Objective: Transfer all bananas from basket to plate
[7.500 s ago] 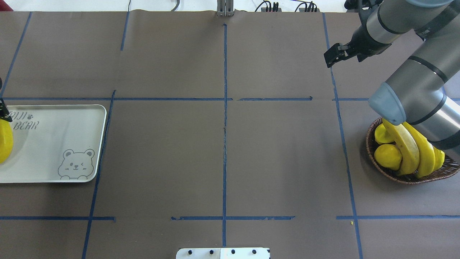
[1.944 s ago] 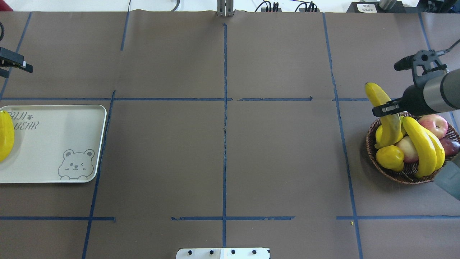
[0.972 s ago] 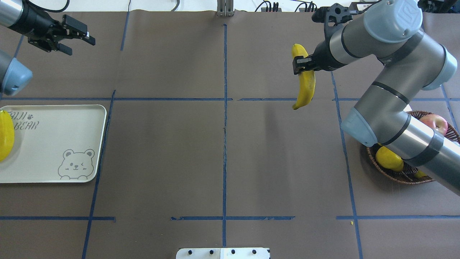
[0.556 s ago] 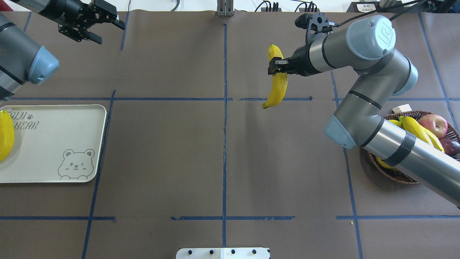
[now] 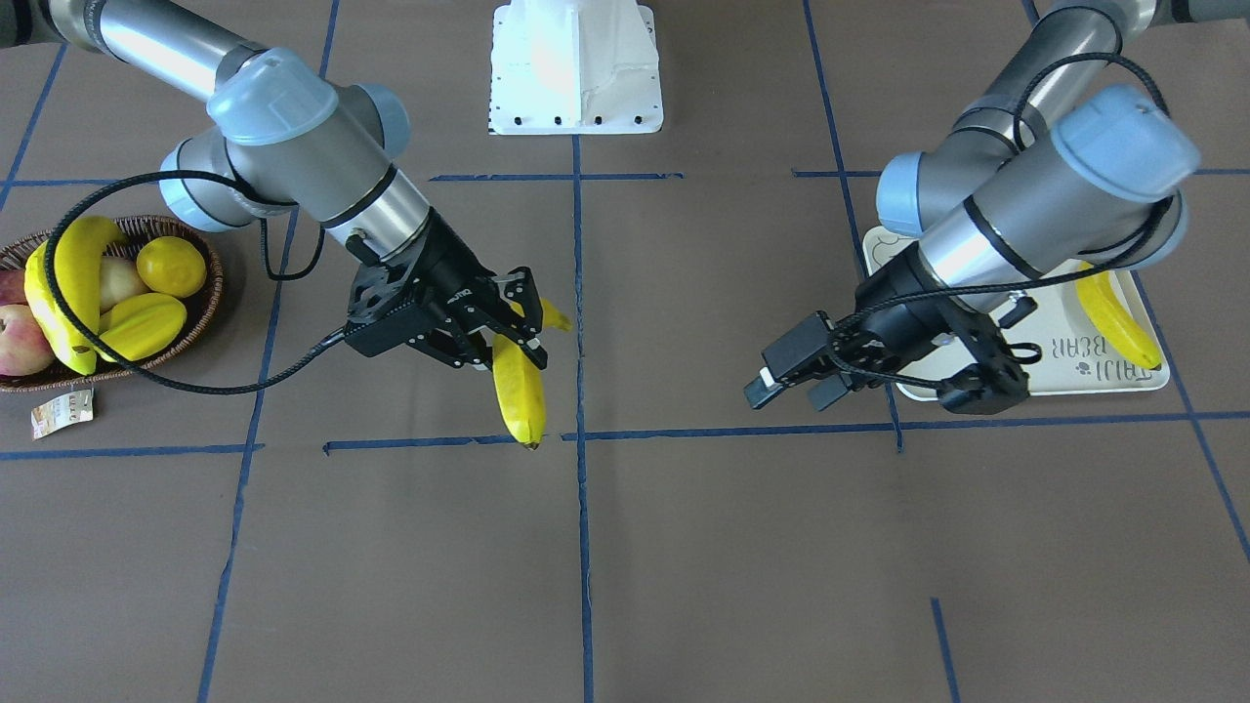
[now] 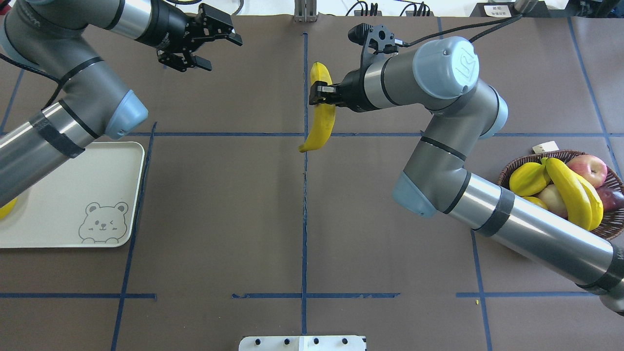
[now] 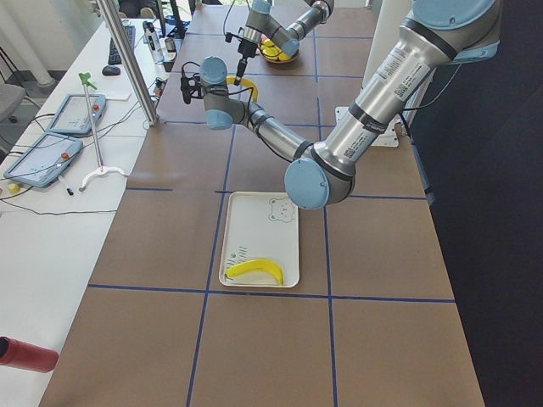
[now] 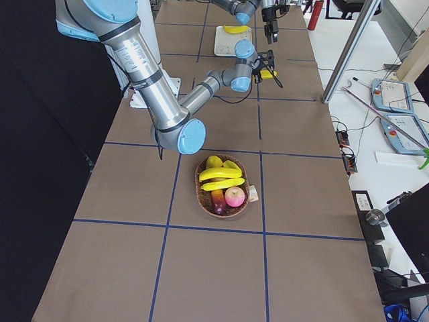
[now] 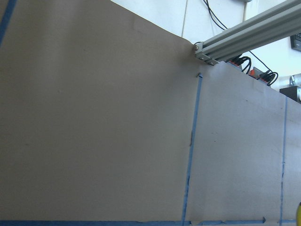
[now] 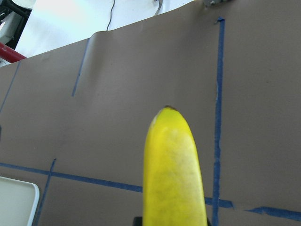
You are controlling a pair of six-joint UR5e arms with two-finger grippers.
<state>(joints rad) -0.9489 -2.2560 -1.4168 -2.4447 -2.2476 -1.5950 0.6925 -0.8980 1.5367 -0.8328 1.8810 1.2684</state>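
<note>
My right gripper is shut on a banana and holds it above the table's centre line, far side; it also shows in the front view and fills the right wrist view. My left gripper is open and empty, left of it and apart. The cream plate lies at the left with one banana on it, mostly hidden under my left arm in the overhead view. Two bananas lie in the wicker basket at the right.
The basket also holds a yellow starfruit, a lemon, an apple and other fruit. A paper tag lies beside it. Blue tape lines cross the brown table. The robot's white base stands at the near edge.
My right gripper has carried the banana left from the basket to the centre line. My left gripper has moved from the plate towards the far middle, open.
</note>
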